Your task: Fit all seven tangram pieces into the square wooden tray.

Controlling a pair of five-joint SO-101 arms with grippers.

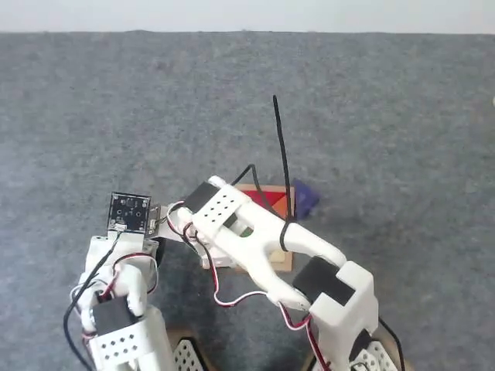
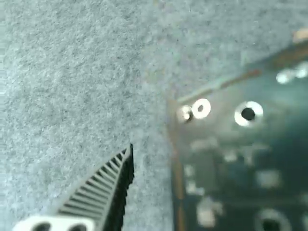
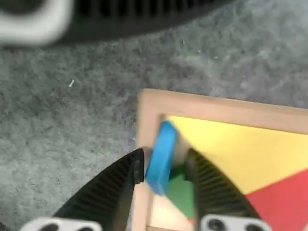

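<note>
The square wooden tray lies under my right arm. A yellow piece, a red piece and a green piece lie inside it. A blue piece stands on edge, tilted, in the tray's corner by the rim. My right gripper is open around it: one finger touches it and a small gap separates it from the other. In the high view the red piece shows beside the arm, and a purple piece lies on the carpet just outside the tray. My left gripper hovers over bare carpet.
Grey carpet covers the whole table. My left arm stands at the near left beside the tray. A black cable rises from the right arm. A blurred dark green board sits close in the left wrist view.
</note>
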